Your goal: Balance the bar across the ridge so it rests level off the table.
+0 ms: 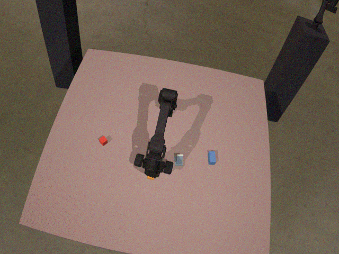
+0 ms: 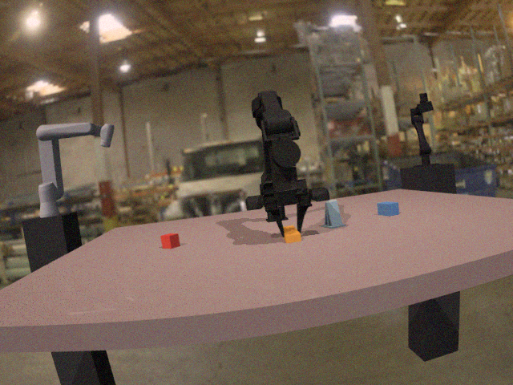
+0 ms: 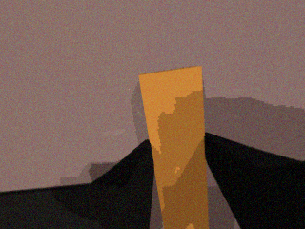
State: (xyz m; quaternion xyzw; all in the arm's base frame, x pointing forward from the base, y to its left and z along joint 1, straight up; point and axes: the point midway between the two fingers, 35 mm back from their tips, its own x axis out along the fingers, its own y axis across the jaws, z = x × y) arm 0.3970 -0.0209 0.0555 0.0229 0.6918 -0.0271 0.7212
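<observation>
The orange bar (image 1: 150,177) (image 2: 293,237) (image 3: 172,95) lies on the table, mostly hidden under the arm in the top view. My gripper (image 2: 291,234) (image 3: 175,142) points down over it, with one finger against each long side. It is shut on the bar, which runs lengthwise between the fingers in the wrist view. The fingertips are hidden in the top view. The pale blue-grey ridge (image 1: 179,160) (image 2: 333,216) stands upright on the table to the right of the gripper in the top and exterior views, with nothing on its top.
A red cube (image 1: 103,141) (image 2: 170,241) lies to the left on the pink table (image 1: 109,205) (image 2: 207,281). A blue block (image 1: 212,157) (image 2: 388,208) lies right of the ridge. Other arms stand on dark pedestals beyond the table's edges.
</observation>
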